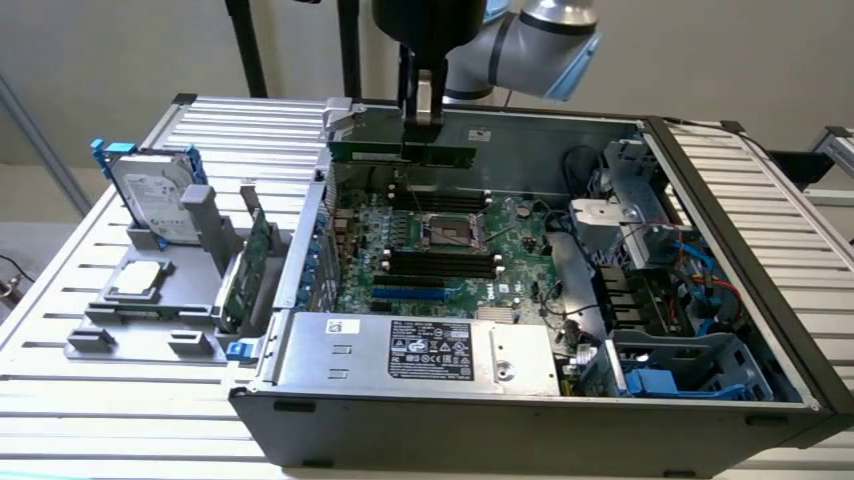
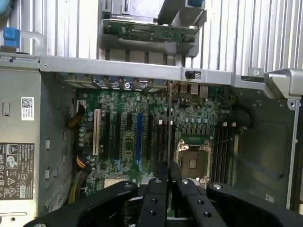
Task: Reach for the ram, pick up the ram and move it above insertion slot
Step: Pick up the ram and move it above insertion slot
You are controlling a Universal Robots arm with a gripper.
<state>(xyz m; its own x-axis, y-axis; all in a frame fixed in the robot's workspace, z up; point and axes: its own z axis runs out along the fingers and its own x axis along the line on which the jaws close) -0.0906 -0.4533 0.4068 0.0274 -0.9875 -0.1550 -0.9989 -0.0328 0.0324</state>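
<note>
Pale wall (image 1: 120, 50) (ribbed metal table (image 1: 120, 420))

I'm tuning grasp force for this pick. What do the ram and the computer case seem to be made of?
The ram, held edge-on in the gripper: likely fibreglass circuit board, matte green. The computer case: probably painted sheet metal, dark grey outside, with bare, dull silver folded edges inside.

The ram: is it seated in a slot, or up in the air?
In the air. The pincer is shut on the ram, which hangs flat-edged above the motherboard, clear of the slots.
</note>
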